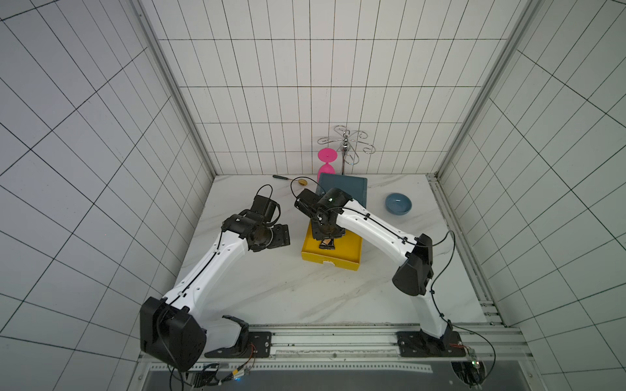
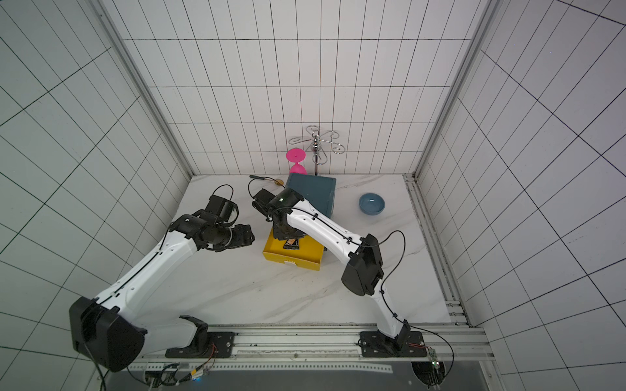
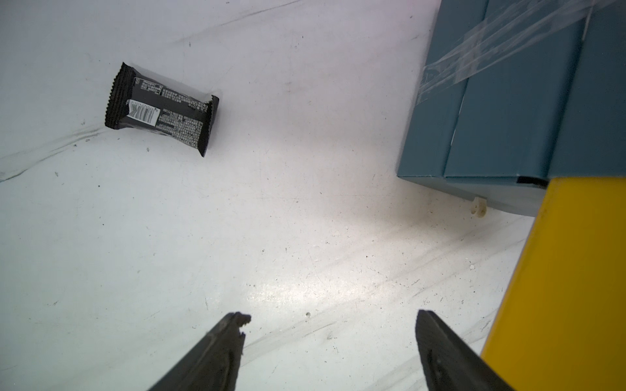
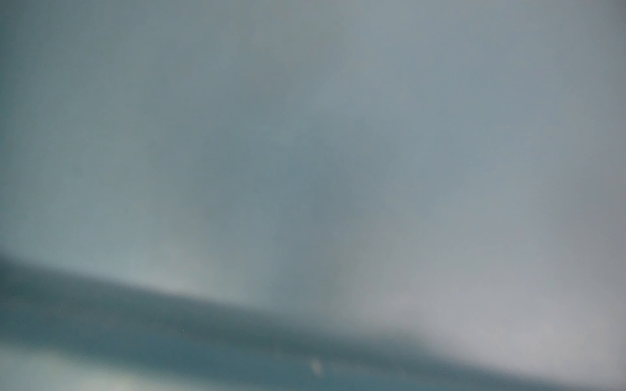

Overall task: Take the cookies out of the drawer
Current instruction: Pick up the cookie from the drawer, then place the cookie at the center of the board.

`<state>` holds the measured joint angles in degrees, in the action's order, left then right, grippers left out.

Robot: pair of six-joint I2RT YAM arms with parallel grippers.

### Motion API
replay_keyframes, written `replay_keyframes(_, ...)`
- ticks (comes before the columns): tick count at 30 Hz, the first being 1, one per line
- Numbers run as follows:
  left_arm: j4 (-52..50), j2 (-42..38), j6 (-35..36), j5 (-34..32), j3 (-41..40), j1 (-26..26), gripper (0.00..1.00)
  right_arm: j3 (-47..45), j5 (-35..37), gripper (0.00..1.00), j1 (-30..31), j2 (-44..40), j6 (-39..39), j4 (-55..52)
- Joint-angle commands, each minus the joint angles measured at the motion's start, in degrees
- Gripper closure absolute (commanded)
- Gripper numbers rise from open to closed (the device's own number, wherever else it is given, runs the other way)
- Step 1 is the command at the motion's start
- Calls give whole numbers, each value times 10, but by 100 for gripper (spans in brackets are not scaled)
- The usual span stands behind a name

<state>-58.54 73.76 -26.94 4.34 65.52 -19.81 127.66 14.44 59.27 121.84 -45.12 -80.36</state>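
On a white marble surface (image 1: 288, 287) walled with white tiles, two white-and-black robot arms reach toward the middle. At twelve o'clock stands one blue-grey cabinet (image 1: 349, 188), with one yellow drawer (image 1: 333, 259) pulled out of it toward six o'clock.

Two cookie packets are visible. One dark packet (image 1: 327, 243) with a tan patch lies inside the drawer, directly under the right arm (image 1: 372, 226). The right jaws point down onto it, but it is not possible to tell whether they are clamped on it. The right wrist view is only grey-blue blur. One black packet (image 3: 162, 110) lies flat on the bare surface, well apart from the cabinet, and shows only in the left wrist view.

The left arm (image 1: 216, 257) hangs at nine o'clock of the drawer. The left jaws are spread wide apart over bare surface, holding nothing.

Around the surface sit one blue bowl (image 1: 398, 203) at two o'clock and one black-handled utensil (image 1: 284, 177) at eleven o'clock. One upturned pink goblet (image 1: 327, 159) and one wire rack (image 1: 347, 145) stand behind the cabinet.
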Motion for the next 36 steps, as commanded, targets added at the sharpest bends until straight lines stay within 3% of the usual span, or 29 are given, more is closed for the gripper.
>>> replay_keyframes(1,-1,-15,7,-2,3,3,17,-9,24,61,7,-60,16,-3)
replay_keyframes(8,-15,-16,3,0,28,13,17,17,1,60,12,-142,36,-5)
replay_keyframes(11,-28,-20,0,6,50,15,17,38,3,60,-14,-176,34,-34)
replay_keyframes(15,-40,-48,-12,25,71,15,17,-14,-11,60,-120,-239,50,-60)
replay_keyframes(21,-14,-153,-86,99,22,6,17,-215,-91,60,-332,-330,120,16)
replay_keyframes(24,44,-250,-161,121,-58,-23,17,-330,-123,60,-412,-336,146,74)
replay_keyframes(28,119,-369,-279,107,-162,-94,17,-437,-137,59,-462,-301,156,156)
replay_keyframes(32,143,-447,-342,78,-212,-158,17,-480,-146,58,-493,-248,154,210)
replay_keyframes(36,168,-471,-368,57,-250,-219,17,-487,-143,55,-511,-204,168,240)
